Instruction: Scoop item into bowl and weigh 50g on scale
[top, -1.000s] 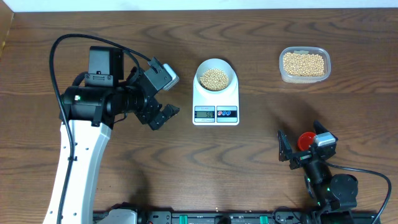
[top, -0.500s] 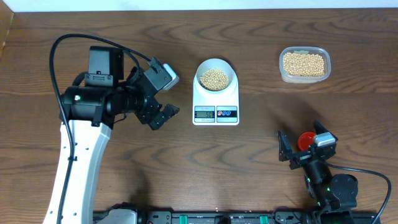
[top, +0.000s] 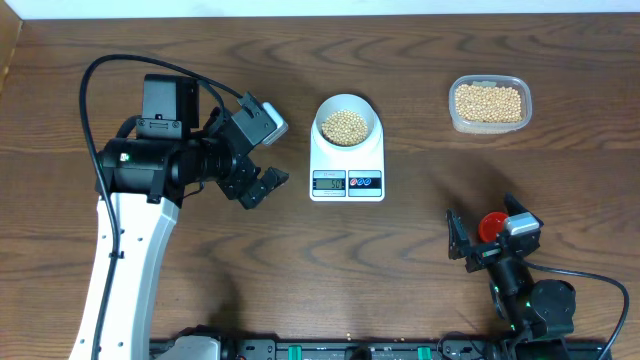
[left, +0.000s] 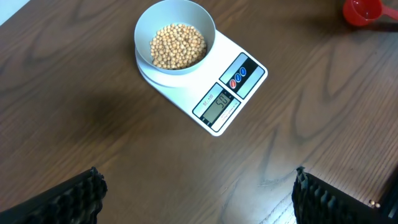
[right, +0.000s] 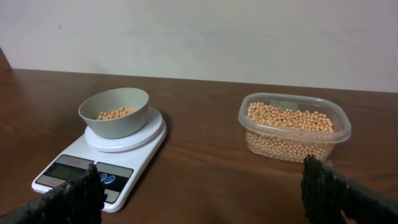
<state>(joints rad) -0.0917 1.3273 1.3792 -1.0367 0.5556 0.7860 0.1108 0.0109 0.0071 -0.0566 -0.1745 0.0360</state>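
At mid-table the flat white scale (top: 347, 160) lies lengthwise, its display toward the robot and reading perhaps 50. The round bowl (left: 183, 12) of smooth beans (left: 178, 45) sits on it. The left gripper (top: 263, 187) and right gripper (top: 480, 236) have their jaws wide apart.

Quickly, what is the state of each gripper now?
Left gripper: open, holding nothing.
Right gripper: open, holding nothing.
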